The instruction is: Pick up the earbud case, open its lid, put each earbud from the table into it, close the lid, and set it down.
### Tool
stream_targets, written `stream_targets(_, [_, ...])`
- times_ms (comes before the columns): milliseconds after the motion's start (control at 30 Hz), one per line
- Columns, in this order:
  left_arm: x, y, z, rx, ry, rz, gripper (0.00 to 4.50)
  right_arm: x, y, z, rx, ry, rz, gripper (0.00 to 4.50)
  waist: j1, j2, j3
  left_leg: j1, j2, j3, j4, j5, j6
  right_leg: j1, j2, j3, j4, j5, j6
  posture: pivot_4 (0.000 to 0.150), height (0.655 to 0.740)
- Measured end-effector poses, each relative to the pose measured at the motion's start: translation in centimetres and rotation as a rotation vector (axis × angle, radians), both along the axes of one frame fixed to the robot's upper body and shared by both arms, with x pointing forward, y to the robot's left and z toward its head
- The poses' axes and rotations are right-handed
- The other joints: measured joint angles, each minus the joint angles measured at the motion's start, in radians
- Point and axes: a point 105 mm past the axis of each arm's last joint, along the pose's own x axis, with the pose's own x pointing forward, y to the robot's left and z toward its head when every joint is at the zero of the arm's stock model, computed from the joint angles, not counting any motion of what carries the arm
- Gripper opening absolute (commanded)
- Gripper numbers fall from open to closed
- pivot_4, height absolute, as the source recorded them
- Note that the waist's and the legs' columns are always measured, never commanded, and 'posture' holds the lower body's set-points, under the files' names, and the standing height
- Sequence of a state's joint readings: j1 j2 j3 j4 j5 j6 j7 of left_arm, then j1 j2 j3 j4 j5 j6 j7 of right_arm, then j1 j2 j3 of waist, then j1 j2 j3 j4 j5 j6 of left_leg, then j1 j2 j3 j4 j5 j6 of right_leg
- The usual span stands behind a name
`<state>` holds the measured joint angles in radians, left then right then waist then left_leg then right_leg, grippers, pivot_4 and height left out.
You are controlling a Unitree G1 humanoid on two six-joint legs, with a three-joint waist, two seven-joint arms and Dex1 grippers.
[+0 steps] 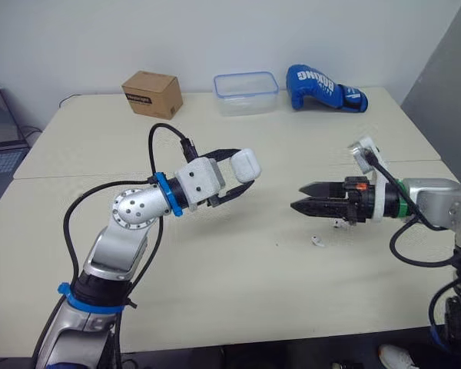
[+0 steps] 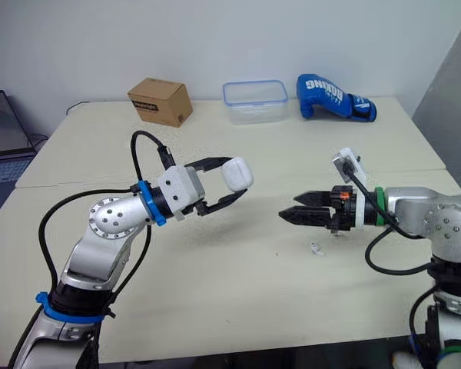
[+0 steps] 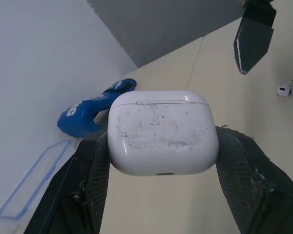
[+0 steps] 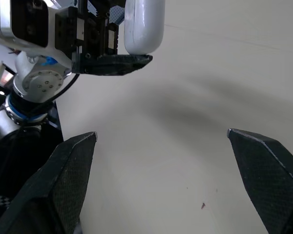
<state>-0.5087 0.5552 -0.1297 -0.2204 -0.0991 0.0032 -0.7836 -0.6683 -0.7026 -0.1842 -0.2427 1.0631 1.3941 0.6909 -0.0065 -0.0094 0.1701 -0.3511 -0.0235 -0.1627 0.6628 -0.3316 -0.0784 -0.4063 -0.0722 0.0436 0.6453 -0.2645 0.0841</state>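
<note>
At 11 o'clock on the table (image 1: 215,307), near the far edge: cardboard box (image 1: 153,93). Toward 9 o'clock, left gripper (image 1: 244,170) clamped on earbud case (image 3: 163,131), one finger on each side; case held clear of the tabletop, lid closed. Clear plastic container (image 1: 246,92) at 12. Right gripper (image 1: 297,196) at 3 o'clock, fingers parted, nothing between them, tips pointing at the case, well apart from it. Two earbuds (image 1: 317,241) on the tabletop just below, about 4 o'clock. Blue boxing glove (image 1: 325,88) at 1.

left pincer (image 1: 246,169) clamped tight, right pincer (image 1: 298,196) spread, tips facing.
</note>
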Motion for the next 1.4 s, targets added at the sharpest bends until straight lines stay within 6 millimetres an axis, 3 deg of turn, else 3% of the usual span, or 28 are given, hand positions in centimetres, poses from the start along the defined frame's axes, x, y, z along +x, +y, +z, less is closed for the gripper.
stream_targets(567, [-2.1, -3.0, 0.6, 0.146, -0.185, -0.251, 2.77, 0.6, 2.8, 1.9, 0.099, 0.122, 0.092, 4.50, -0.014, 0.000, 0.000, -0.002, -0.001, -0.001, 0.002, 0.000, 0.000, -0.001, 0.000, 0.000, 0.001, 0.000, 0.000, 0.150, 0.7400])
stream_targets(1200, [-1.8, -3.8, 0.7, 0.161, -0.216, -0.271, 2.77, 0.7, 3.7, 2.1, 0.124, 0.160, 0.114, 4.50, -0.026, 0.001, 0.000, -0.002, 0.000, -0.001, 0.002, 0.000, 0.000, -0.002, 0.000, 0.000, 0.003, 0.000, 0.000, 0.150, 0.7400])
stream_targets(1300, [-1.8, -3.8, 0.7, 0.162, -0.215, -0.270, 2.77, 0.7, 3.7, 2.1, 0.127, 0.159, 0.115, 3.75, -0.026, 0.001, 0.000, -0.002, 0.000, -0.001, 0.002, 0.000, 0.000, -0.002, 0.000, 0.000, 0.003, 0.000, 0.000, 0.150, 0.7400])
stream_targets(1400, [-1.7, -3.8, 0.7, 0.162, -0.215, -0.268, 2.77, 0.7, 3.8, 2.2, 0.134, 0.158, 0.115, 2.66, -0.026, 0.001, 0.000, -0.002, 0.000, -0.001, 0.002, 0.000, 0.000, -0.002, 0.000, 0.000, 0.003, 0.000, 0.000, 0.150, 0.7400])
